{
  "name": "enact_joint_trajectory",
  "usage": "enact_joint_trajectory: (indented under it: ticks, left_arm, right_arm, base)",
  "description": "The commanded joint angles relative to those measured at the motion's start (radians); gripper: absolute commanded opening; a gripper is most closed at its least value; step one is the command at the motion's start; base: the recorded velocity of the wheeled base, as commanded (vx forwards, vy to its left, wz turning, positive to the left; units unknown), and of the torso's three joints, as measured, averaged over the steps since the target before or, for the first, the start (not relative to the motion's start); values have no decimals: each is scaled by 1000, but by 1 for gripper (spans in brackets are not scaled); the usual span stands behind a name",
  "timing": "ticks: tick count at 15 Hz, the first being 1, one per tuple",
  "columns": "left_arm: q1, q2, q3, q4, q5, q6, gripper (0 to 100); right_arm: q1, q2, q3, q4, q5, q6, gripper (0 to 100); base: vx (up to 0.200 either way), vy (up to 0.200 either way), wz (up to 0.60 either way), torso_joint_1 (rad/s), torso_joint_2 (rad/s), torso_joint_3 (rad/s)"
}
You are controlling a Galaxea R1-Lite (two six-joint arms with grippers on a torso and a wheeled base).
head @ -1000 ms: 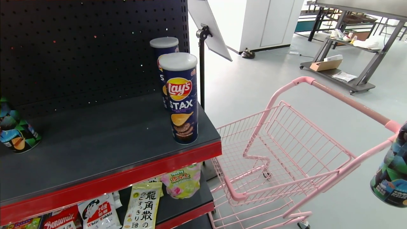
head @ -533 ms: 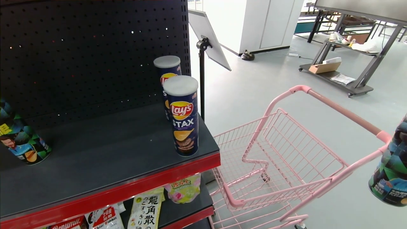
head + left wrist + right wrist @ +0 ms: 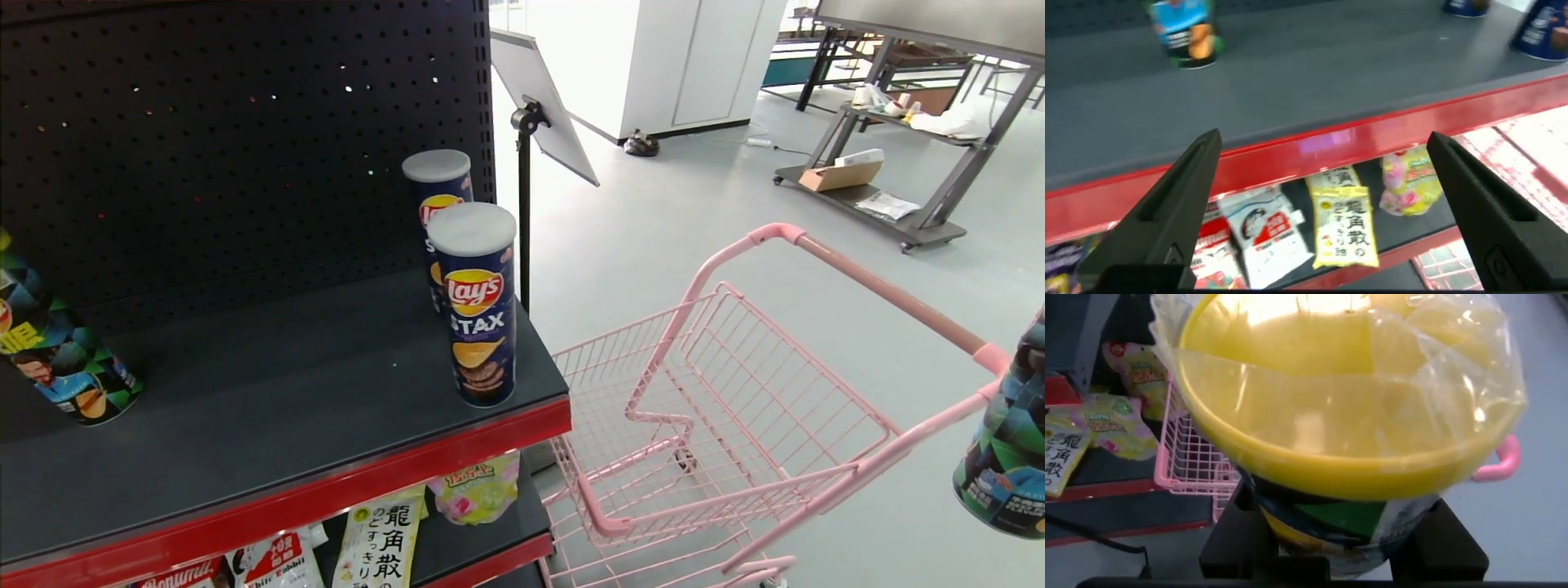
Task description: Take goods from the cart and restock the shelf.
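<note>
Placement was the step in hand, as we judged it. The right gripper (image 3: 1343, 549) held a green-and-black patterned can (image 3: 1339, 416), its fingers clamped on the body beneath the yellow lid and its loose clear wrap. The can hung on the handle side of the pink cart (image 3: 882, 290), well apart from the shelf (image 3: 286, 384).

To do this well, we reckoned the can had to travel above the cart's rim and across to the dark deck. It had to stay upright and be set down flat, well behind the red front lip (image 3: 326, 498), before the fingers let go. The bare stretch of deck looked the sensible target, perhaps beside the matching can (image 3: 65, 359) at the end farthest from the right gripper.

The left gripper (image 3: 1323, 143) had its fingers spread wide with nothing between them. It faced the red lip, with snack bags (image 3: 1343, 224) on the lower shelf just beyond and below it.

The cart lay between the right gripper and the shelf, its handle the nearest obstacle. Two blue cans (image 3: 480, 318) stood at the shelf end closest to the held can, one behind the other, the front one near the edge. We thought a careless pass could knock them over. A board on a pole (image 3: 543, 106) rose behind that corner.
</note>
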Motion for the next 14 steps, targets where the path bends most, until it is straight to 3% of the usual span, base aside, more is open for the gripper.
enact_joint_trajectory:
  ticks: [1, 3, 14]
  left_arm:
    - [0, 1, 0, -1, 1, 0, 100]
    - [0, 1, 0, -1, 1, 0, 100]
    - [0, 1, 0, -1, 1, 0, 100]
  right_arm:
    - [0, 2, 0, 0, 2, 0, 0]
    - [0, -1, 10, 0, 2, 0, 0]
    - [-9, -131, 135, -2, -3, 0, 0]
  base:
    - [0, 0, 600, 2, -7, 2]
    - [0, 0, 600, 10, 5, 2]
    - [0, 0, 0, 0, 0, 0]
